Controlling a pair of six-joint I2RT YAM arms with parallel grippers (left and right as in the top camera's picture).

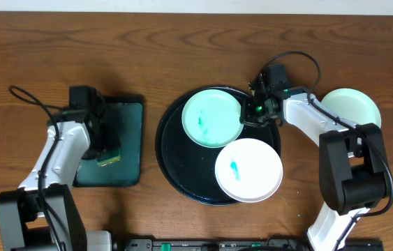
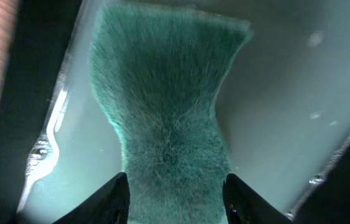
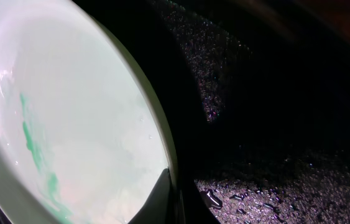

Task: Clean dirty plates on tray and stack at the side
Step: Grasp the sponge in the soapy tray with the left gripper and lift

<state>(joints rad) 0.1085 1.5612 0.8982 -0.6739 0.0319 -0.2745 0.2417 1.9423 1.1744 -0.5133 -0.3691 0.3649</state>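
Note:
The black tray (image 1: 170,171) holds a mint-green plate (image 1: 210,118) with a teal smear at its upper left and a white plate (image 1: 248,169) with a small teal smear at its lower right. A second mint-green plate (image 1: 355,104) lies on the bare wood at the right. My right gripper (image 1: 254,111) is shut on the right rim of the smeared mint plate (image 3: 69,93); in the right wrist view the gripper (image 3: 178,199) has one finger on top and one under the rim. My left gripper (image 1: 105,148) is closing on a teal sponge (image 2: 168,93), a finger on each side (image 2: 175,199).
The sponge lies in a dark green rectangular tray (image 1: 130,139) at the left, wet inside (image 2: 286,93). The black tray's floor (image 3: 274,124) is speckled with water drops. The arm bases stand at the front edge, with cables behind them.

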